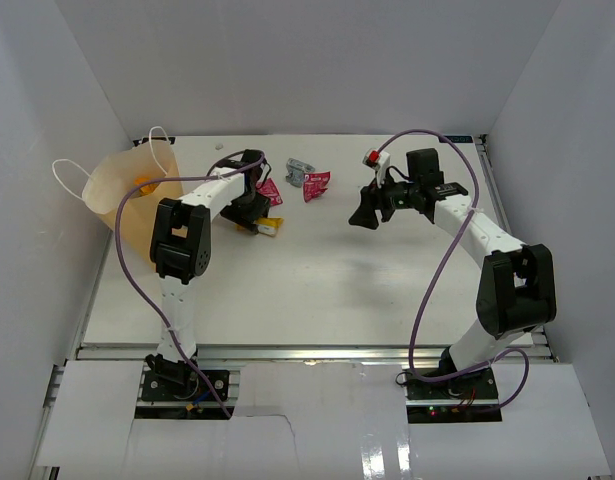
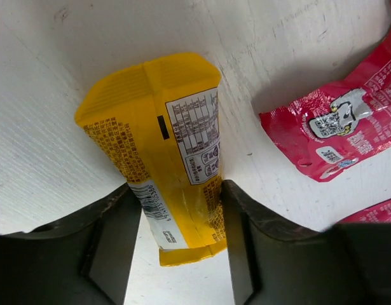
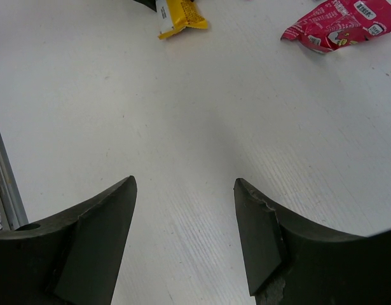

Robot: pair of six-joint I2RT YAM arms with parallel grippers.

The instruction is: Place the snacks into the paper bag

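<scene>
One orange snack (image 1: 145,185) shows inside the paper bag (image 1: 115,215) at ten o'clock; left gripper (image 2: 177,185) straddles a yellow packet (image 2: 163,121); right gripper (image 3: 184,182) stands spread.

Yellow packet (image 2: 163,159) flat beside red wrapper (image 2: 338,130)

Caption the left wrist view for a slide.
Left end effector flanks a yellow packet on the white table, a red packet lying beside it.

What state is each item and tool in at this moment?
left tool: straddling the yellow packet, grip unclear.
yellow packet: on the table.
right tool: open, empty.
red packet: lying loose on the table.
paper bag: open, something orange showing inside.
</scene>
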